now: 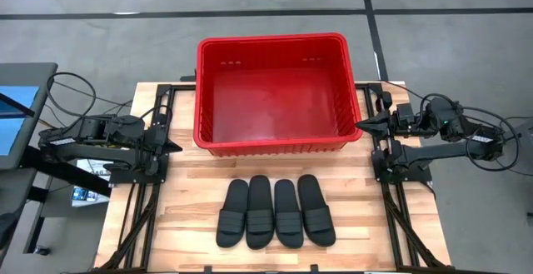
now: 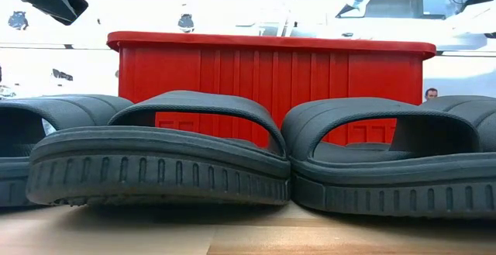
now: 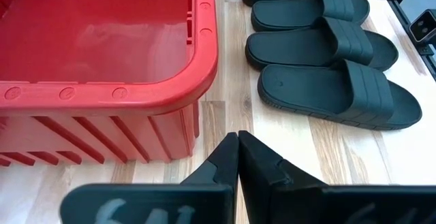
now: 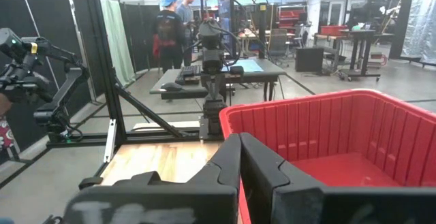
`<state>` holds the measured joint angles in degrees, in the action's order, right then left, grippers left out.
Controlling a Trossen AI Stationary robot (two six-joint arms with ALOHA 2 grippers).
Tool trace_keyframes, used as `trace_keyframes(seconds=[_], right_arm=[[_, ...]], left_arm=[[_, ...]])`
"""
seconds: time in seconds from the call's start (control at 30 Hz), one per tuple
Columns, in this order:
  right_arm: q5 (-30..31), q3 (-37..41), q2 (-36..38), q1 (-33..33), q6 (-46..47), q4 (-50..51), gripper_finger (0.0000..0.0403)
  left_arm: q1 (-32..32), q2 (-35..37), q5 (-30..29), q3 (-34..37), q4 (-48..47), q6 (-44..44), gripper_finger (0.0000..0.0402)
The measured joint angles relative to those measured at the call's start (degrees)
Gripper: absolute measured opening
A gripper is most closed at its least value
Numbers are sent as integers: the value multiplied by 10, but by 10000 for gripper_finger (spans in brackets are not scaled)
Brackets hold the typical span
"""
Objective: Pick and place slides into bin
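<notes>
The red bin (image 1: 272, 92) sat in the upper middle of the high view, on the far part of the wooden tabletop (image 1: 187, 216). Nothing lay inside it.

Four black slides (image 1: 276, 211) lay side by side in a row in the lower middle of that view, just in front of the bin. They touched or nearly touched each other. In the low view the slides (image 2: 159, 158) filled the bottom of the frame, and the bin (image 2: 271, 77) rose behind them.

The left gripper (image 1: 172, 147) was at the left edge of the tabletop, beside the bin's lower left corner. Its jaws were shut tight and held nothing. In the left wrist view, the left gripper (image 3: 237, 142) pointed at bare wood between the bin (image 3: 204, 67) and the nearest of the slides (image 3: 334, 94). It touched neither one.

The right gripper (image 1: 363, 124) was at the right edge of the tabletop, just beside the bin's right wall. Its jaws were also shut and empty. In the right wrist view, the right gripper (image 4: 239, 142) sat close to the bin's rim (image 4: 300, 108). The slides were well apart from it.

Two people (image 4: 176, 26) stood far back in the room.
</notes>
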<state>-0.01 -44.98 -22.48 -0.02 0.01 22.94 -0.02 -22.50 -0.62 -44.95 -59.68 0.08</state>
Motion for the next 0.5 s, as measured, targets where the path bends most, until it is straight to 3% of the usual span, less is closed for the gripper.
trace_keyframes(seconds=[0.27,0.5], right_arm=[[0,0,0,0,0,0,0],[0,0,0,0,0,0,0]], left_arm=[[0,0,-14,2,34,7,0],[0,-14,-14,3,250,-86,0]])
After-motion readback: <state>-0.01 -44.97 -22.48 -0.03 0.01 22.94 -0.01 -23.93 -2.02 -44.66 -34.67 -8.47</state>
